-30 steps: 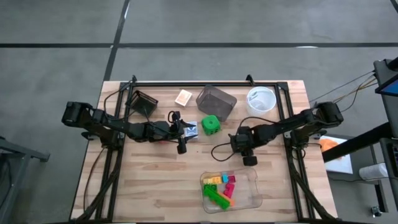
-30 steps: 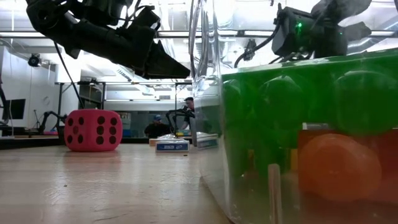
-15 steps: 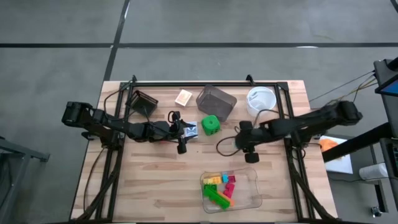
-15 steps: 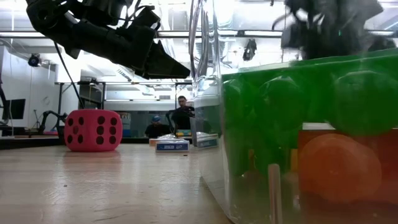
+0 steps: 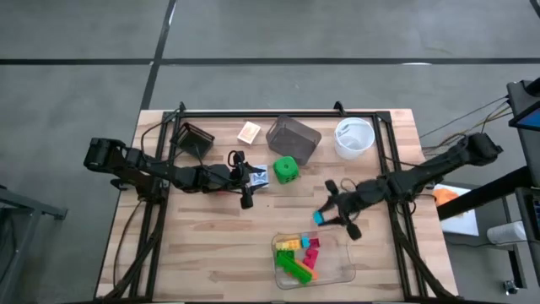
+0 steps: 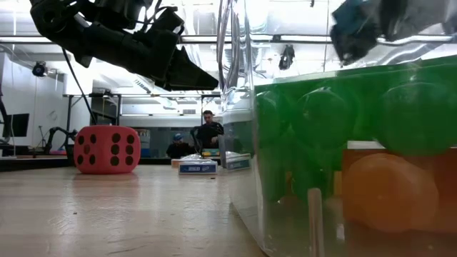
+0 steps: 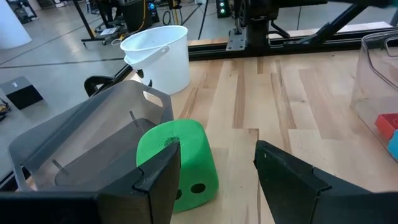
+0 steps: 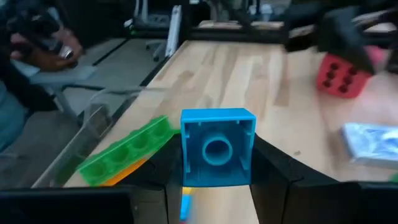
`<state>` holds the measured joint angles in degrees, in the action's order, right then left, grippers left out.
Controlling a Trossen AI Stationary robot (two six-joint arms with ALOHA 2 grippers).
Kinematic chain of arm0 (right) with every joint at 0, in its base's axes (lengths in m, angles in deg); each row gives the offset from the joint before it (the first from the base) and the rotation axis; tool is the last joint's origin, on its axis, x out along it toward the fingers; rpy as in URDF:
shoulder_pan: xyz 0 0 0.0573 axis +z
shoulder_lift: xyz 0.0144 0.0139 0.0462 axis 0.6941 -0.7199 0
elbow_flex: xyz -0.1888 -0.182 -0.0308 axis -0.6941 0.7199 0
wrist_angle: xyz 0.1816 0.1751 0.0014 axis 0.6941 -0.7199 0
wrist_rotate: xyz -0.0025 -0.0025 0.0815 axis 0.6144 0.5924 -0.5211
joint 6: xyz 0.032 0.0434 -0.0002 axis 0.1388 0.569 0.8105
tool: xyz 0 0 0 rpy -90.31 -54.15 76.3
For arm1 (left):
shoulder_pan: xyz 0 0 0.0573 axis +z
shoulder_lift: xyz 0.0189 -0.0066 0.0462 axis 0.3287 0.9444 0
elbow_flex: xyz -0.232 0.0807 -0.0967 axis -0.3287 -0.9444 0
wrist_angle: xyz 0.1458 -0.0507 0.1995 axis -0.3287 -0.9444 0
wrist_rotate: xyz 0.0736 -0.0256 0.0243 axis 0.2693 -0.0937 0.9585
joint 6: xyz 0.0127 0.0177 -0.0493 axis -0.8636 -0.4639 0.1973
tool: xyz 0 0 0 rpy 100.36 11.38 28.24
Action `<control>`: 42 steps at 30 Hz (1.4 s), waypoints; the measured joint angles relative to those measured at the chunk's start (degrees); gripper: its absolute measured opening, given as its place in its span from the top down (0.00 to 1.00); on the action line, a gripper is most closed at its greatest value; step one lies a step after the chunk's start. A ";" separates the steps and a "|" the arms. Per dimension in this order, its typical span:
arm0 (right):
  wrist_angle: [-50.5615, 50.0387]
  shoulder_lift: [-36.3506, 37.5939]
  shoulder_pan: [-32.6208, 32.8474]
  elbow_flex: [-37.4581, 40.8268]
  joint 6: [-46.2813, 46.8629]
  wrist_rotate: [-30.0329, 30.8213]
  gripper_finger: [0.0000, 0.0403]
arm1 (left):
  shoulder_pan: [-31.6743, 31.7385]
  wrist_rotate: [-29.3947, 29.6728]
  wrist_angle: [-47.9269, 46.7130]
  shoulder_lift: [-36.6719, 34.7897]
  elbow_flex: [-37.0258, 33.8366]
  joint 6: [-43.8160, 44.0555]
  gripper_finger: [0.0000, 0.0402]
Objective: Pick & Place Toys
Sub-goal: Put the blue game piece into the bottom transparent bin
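My right gripper [image 5: 329, 214] is shut on a teal-blue brick [image 8: 217, 147] and hangs above the table just beyond the far edge of the clear tray [image 5: 342, 262]. The tray holds green, yellow, pink and orange bricks [image 5: 297, 256]. My left gripper [image 5: 248, 181] stands open at mid-table, above the white-blue card pack [image 5: 258, 175], with the green die [image 7: 177, 163] just ahead of its fingers and untouched. The pink-red die [image 6: 107, 150] rests on the table under the left arm. A tan block [image 5: 249, 132] lies at the back. My right gripper pinches the teal-blue brick by two opposite side walls [image 8: 185, 155] between its two fingers. The fingers slant gently downward from the table's right side. The brick is lifted clear of the table, its hollow underside [image 8: 217, 151] facing back toward the wrist.
A grey see-through container [image 5: 293, 138] stands upright at the back centre, with a white round bowl [image 5: 354, 135] to its right and a small dark box [image 5: 196, 138] to its left. Black frame rails run along the table's sides. People sit in the room beyond the table.
My right gripper has risen off the table and tipped from pointing steeply down to nearly level, drawing back toward the right and slightly toward the tray. The teal-blue brick has come up with it and hangs clear of the table.
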<state>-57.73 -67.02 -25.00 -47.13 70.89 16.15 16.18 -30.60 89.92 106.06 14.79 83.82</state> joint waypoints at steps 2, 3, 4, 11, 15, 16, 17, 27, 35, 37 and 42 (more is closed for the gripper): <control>0.07 -1.37 3.19 -0.24 1.16 2.22 0.68 | 0.00 0.00 0.01 0.00 0.00 0.00 0.48; 0.01 -2.22 4.65 -0.54 1.60 3.25 0.68 | -0.02 0.00 0.01 0.00 0.00 0.00 0.48; -0.10 -3.26 6.06 -0.94 2.04 3.97 0.68 | -0.02 0.00 0.01 0.00 0.00 0.00 0.48; -6.04 -14.79 11.38 -6.84 5.70 7.94 0.68 | 0.00 0.00 0.02 0.00 -0.11 0.02 0.48; -11.23 -22.47 11.68 -11.00 7.56 8.37 0.68 | -0.02 0.00 0.03 0.00 -0.11 0.39 0.48; -11.59 -24.20 11.68 -12.08 7.64 8.35 0.68 | 0.00 0.00 0.03 0.00 -0.11 0.39 0.48; -11.85 -25.69 11.68 -13.21 7.87 8.33 0.67 | -0.01 0.00 0.03 0.00 -0.11 0.39 0.48; -19.48 -31.57 11.74 -21.60 8.67 8.35 0.28 | -0.02 -0.02 0.03 0.00 -0.24 0.37 0.48; -21.51 -29.27 12.95 -23.48 9.36 8.57 0.26 | 0.00 -0.02 0.03 0.00 -0.24 0.35 0.48; -23.15 -29.27 13.21 -24.33 9.91 8.57 0.26 | -0.01 -0.02 0.03 0.00 -0.24 0.35 0.48; -32.06 -29.70 13.90 -27.88 11.77 9.94 0.25 | -0.01 -0.02 0.03 0.00 -0.24 0.32 0.48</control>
<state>-89.79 -96.72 -11.10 -75.01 82.66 26.09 16.17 -30.63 89.95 106.06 14.55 84.14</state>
